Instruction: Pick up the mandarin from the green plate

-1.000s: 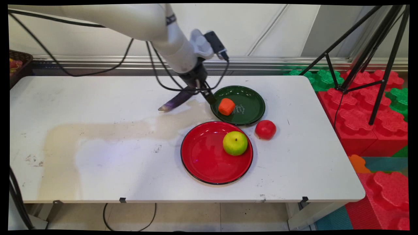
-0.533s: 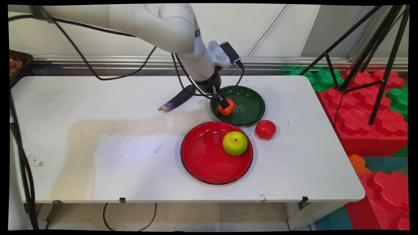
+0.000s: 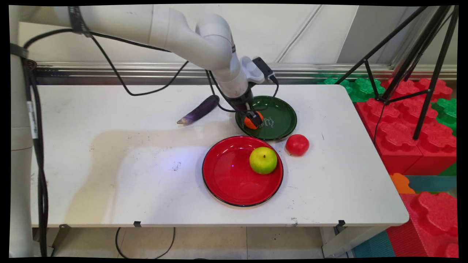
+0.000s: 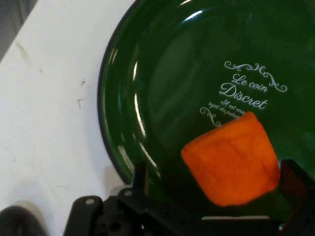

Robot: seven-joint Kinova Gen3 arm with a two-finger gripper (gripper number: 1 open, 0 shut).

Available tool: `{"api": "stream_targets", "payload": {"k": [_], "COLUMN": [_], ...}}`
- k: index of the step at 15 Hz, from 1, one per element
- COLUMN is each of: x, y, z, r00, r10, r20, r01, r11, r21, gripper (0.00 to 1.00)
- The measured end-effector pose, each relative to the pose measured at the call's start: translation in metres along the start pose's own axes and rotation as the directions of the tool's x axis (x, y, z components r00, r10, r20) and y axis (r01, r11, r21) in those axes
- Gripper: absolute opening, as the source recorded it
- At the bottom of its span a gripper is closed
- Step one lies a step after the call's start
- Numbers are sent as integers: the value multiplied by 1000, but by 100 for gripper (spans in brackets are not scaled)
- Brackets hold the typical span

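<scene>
The black two-finger gripper (image 3: 253, 120) is lowered over the blocky orange toy piece (image 3: 252, 121), which lies on the left part of the round dark green plate (image 3: 281, 118), near that plate's left rim, toward the table's far edge. In the hand view the fingers (image 4: 140, 178) stand spread on either side of the orange piece (image 4: 230, 164), released and not yet pressing it. In my judgement a sound grip calls for centring the piece between the fingers, since it sits nearer the right one. The purple eggplant (image 3: 199, 109) lies on the white table (image 3: 109, 153) just left of the green plate. The round red plate (image 3: 226, 175) carries a green apple (image 3: 263, 160); a red tomato (image 3: 297, 144) rests beside it.
</scene>
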Motion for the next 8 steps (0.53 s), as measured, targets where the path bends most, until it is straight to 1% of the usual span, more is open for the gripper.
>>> {"api": "stream_targets", "payload": {"k": [4, 8], "x": [2, 3], "y": [2, 5], "z": [15, 23], "r00": [1000, 998], "r10": [-28, -56], "r20": [3, 3], "r01": [28, 56], "r11": [1000, 998], "r21": [-11, -11], "gripper": [100, 100]}}
